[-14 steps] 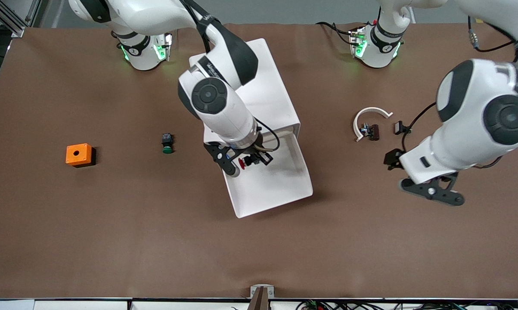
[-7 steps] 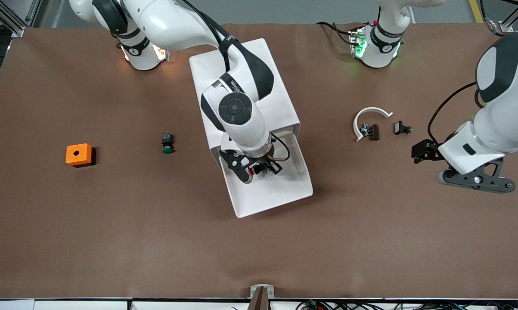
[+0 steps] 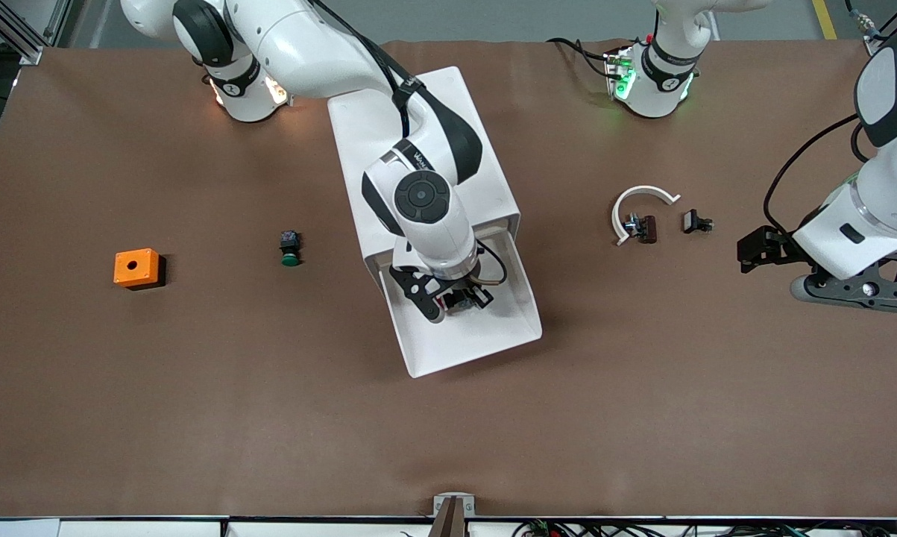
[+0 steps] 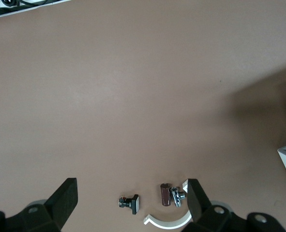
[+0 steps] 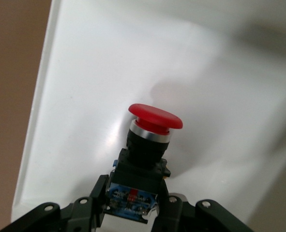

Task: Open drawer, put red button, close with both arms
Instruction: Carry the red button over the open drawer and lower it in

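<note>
Right gripper (image 3: 452, 304) is clamped on the red button (image 5: 155, 117) over the pulled-out drawer (image 3: 485, 339) of the white cabinet (image 3: 448, 112), from what I see. My left gripper (image 4: 128, 205) waits with fingers spread wide, up over bare table (image 3: 194, 418) toward its own end. Two small dark parts lie beneath it (one (image 4: 130, 202), the other (image 4: 172, 195) touching a white curved clip (image 4: 167, 221)).

no readable text, labels, brands or numbers on anything
</note>
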Controlling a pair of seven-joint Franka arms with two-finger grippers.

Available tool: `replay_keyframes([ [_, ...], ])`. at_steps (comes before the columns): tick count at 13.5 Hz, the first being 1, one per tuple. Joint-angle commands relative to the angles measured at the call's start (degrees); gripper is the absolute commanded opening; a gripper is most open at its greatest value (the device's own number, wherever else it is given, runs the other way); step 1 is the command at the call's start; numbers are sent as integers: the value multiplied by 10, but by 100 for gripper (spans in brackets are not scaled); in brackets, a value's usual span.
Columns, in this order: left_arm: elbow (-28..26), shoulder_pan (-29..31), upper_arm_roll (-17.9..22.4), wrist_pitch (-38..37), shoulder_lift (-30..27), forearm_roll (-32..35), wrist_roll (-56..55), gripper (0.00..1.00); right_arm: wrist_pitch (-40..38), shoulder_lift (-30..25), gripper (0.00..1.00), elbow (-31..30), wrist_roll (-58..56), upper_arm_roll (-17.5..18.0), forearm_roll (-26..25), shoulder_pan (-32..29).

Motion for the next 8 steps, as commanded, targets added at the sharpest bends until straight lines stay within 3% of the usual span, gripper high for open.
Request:
replay_keyframes([
  [1, -30, 2, -6, 22, -16, 4, -4, 100, 21, 29, 0, 26, 12, -16, 0, 5],
  [5, -30, 0, -7, 22, -13, 3, -5, 100, 28, 36, 0, 25, 12, -23, 0, 8],
  [6, -30, 0, -7, 22, -13, 3, -5, 100, 28, 36, 81, 25, 11, -22, 1, 7],
  [7, -30, 0, -7, 22, -13, 3, -5, 100, 28, 34, 100, 25, 11, -22, 1, 8],
  [8, -30, 0, -7, 22, -13, -1, -4, 100, 27, 31, 100, 27, 11, -21, 1, 8],
])
